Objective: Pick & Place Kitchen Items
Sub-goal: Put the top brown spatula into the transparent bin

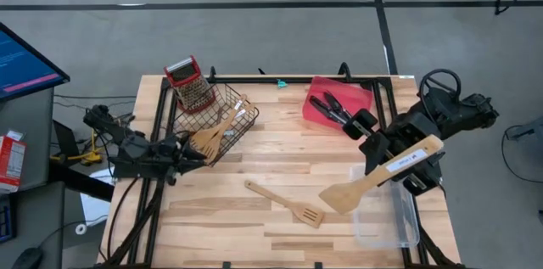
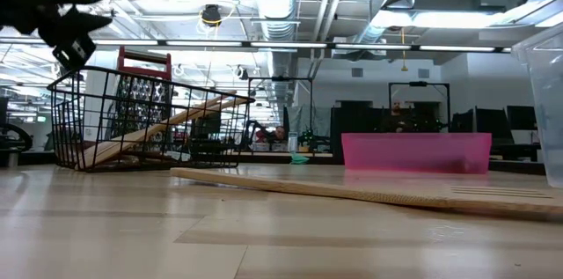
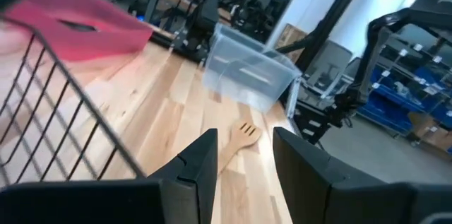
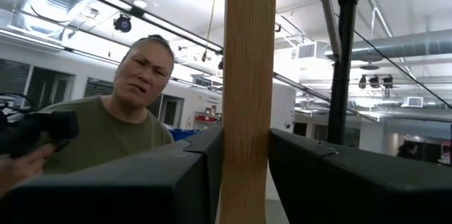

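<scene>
Spatula (image 1: 381, 176) sits clamped in my right gripper (image 1: 413, 155); my two dark fingers (image 4: 201, 174) press the pale wooden handle from both sides, and in my right wrist view that handle (image 4: 247, 90) runs straight up between them. Seen from above, the broad blade hangs out toward 8 o'clock from my grip, over the wood of the table (image 1: 254, 218) just beside the clear plastic bin (image 1: 386, 226), which lies at 6 o'clock from my right hand; the handle's far end pokes out at 2 o'clock. Beyond the handle, a person (image 4: 113, 128) in an olive shirt stands in the room, holding a dark camera.

Second utensil, a slotted wooden turner (image 1: 284, 203), lies flat on the table, apart from both my hands, at about 9 o'clock from the held blade; it also shows ahead of my left fingers (image 3: 201, 171) in the left wrist view, lying near the bin.

Left gripper (image 1: 182, 152) hovers at the table's left side, right at the edge of the black wire basket (image 1: 222, 120), which sits at 2 o'clock from it; its fingers stand parted with nothing between them. Inside the basket lean more pale wooden utensils (image 1: 214, 131) and a red-handled grater (image 1: 190, 82).

Red tray (image 1: 338, 98) at the far edge, 11 o'clock from my right gripper, holds black-tipped tongs (image 1: 335, 109).
</scene>
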